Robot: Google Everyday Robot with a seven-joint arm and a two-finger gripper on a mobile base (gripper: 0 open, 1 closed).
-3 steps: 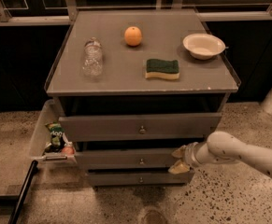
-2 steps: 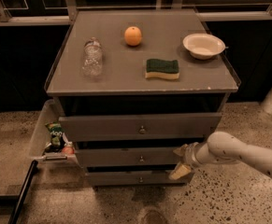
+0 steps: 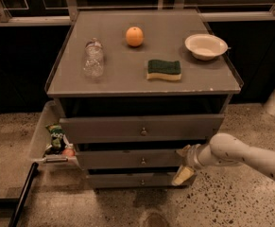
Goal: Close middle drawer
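The grey cabinet has three drawer fronts, each with a small round knob. The middle drawer (image 3: 127, 159) is the mid-width front between the wider top drawer (image 3: 141, 128) and the narrower bottom drawer (image 3: 132, 179). It stands out a little from the cabinet body. My gripper (image 3: 183, 164) comes in from the right on a white arm (image 3: 241, 154) and sits at the right end of the middle drawer's front. It is open and holds nothing, with one fingertip (image 3: 183, 151) at the front's height and the other lower down, by the bottom drawer.
On the cabinet top (image 3: 118, 77) lie a clear water bottle (image 3: 93, 58), an orange (image 3: 134, 36), a green-and-yellow sponge (image 3: 164, 70) and a white bowl (image 3: 206, 46). A clear bin (image 3: 45, 136) with snack packets hangs on the left side. A black pole (image 3: 22, 193) slants at lower left.
My gripper has opened wider at the right end of the middle drawer. The drawer fronts have not visibly moved.
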